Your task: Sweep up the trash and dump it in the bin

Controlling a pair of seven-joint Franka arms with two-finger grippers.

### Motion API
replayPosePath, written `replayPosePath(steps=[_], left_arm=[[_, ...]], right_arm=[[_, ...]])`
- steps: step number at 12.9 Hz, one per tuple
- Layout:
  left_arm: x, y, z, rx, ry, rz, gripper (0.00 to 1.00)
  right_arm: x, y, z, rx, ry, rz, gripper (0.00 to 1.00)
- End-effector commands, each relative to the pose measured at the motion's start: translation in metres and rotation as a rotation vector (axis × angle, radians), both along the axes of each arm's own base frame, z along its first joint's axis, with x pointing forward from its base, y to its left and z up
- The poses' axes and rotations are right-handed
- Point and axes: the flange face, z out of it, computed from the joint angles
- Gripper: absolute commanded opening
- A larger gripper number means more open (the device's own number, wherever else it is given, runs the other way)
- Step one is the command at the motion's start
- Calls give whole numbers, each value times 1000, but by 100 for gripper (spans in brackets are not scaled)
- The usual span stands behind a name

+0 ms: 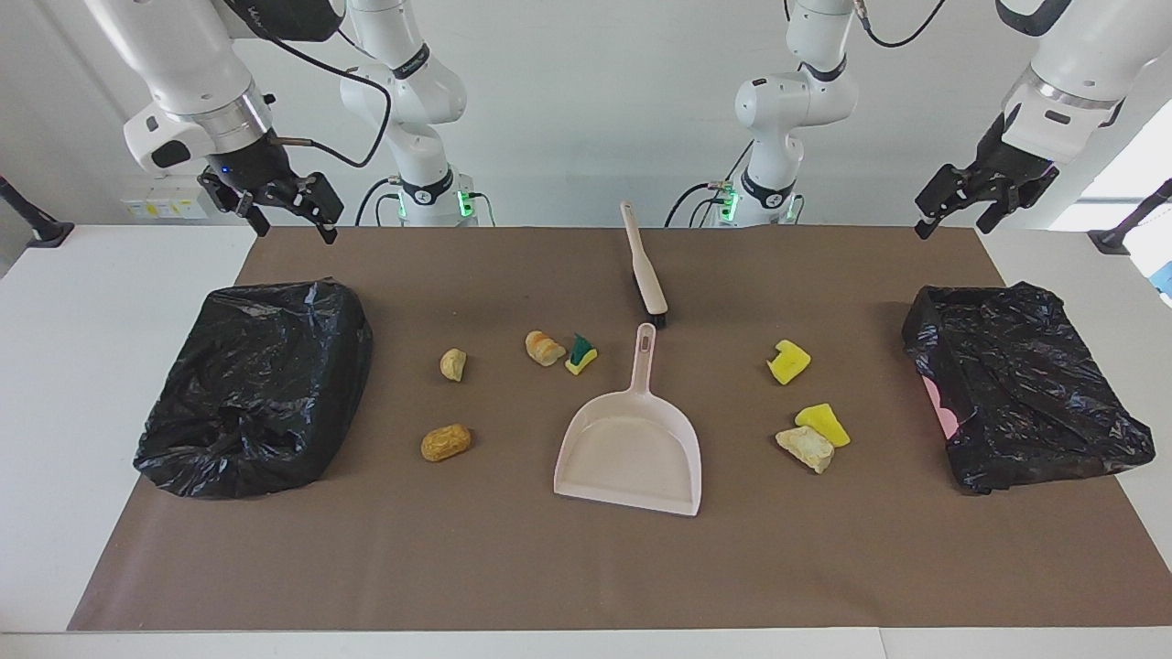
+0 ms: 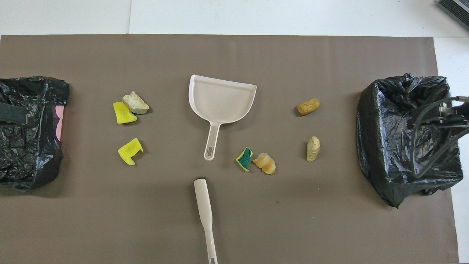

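Several trash lumps lie on the brown mat (image 1: 586, 567). Two yellow sponge pieces (image 1: 788, 361) (image 1: 823, 423) and a pale chunk (image 1: 806, 448) lie toward the left arm's end. A green-backed sponge (image 1: 580, 354) and tan chunks (image 1: 545, 348) (image 1: 453, 363) (image 1: 446, 442) lie toward the right arm's end. Between the groups rests the beige dustpan (image 1: 632, 439) (image 2: 221, 99), with its handle toward the robots. The brush (image 1: 644, 265) (image 2: 204, 212) lies nearer the robots. Both grippers, left (image 1: 957, 220) and right (image 1: 291, 220), hang open and empty, high over their own ends.
A bin lined with a black bag sits at each end of the mat: one at the right arm's end (image 1: 256, 384) (image 2: 406, 139), and one at the left arm's end (image 1: 1021, 384) (image 2: 29, 128) with a pink wall showing. White tabletop (image 1: 82, 366) surrounds the mat.
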Motion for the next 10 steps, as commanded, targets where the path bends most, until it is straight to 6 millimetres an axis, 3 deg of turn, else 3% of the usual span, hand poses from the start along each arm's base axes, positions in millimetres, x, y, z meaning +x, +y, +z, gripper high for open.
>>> replayPosePath(steps=[1, 10], left_arm=[[-4, 2, 4, -10, -6, 10, 100], [-4, -7, 4, -10, -6, -6, 100]], right_arm=[[1, -4, 4, -7, 3, 23, 100], [-2, -3, 3, -8, 6, 24, 100]])
